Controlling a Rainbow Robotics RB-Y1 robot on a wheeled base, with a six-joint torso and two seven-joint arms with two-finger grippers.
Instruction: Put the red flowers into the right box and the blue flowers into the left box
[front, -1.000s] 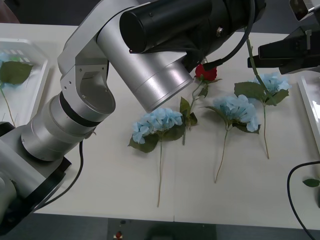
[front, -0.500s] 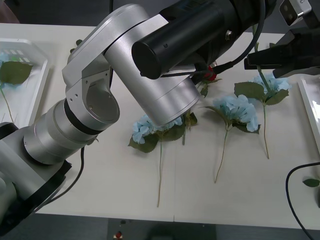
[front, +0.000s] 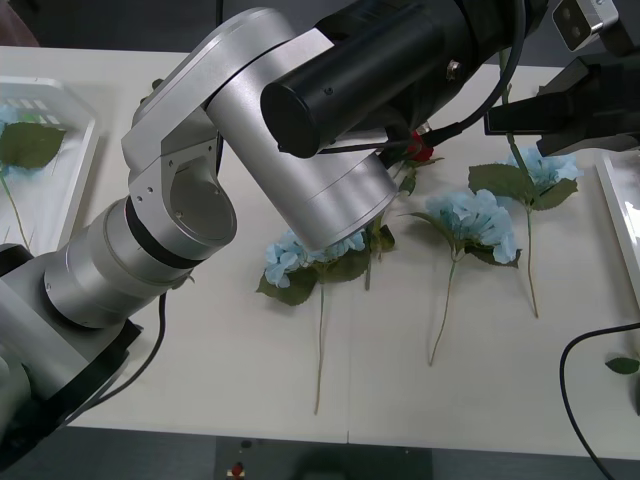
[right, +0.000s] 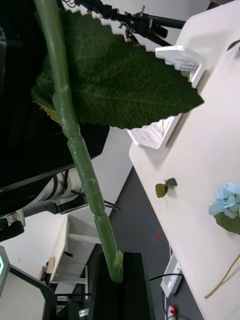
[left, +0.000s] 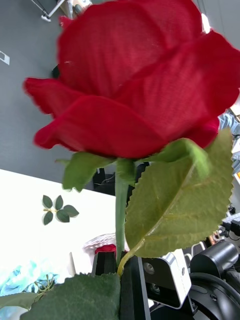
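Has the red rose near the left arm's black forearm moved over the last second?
No. The red rose has stayed where it was.

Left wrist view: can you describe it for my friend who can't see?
A big red fabric rose with green leaves stands on its thin green stem, rising from the left gripper. Behind it lies a white table.
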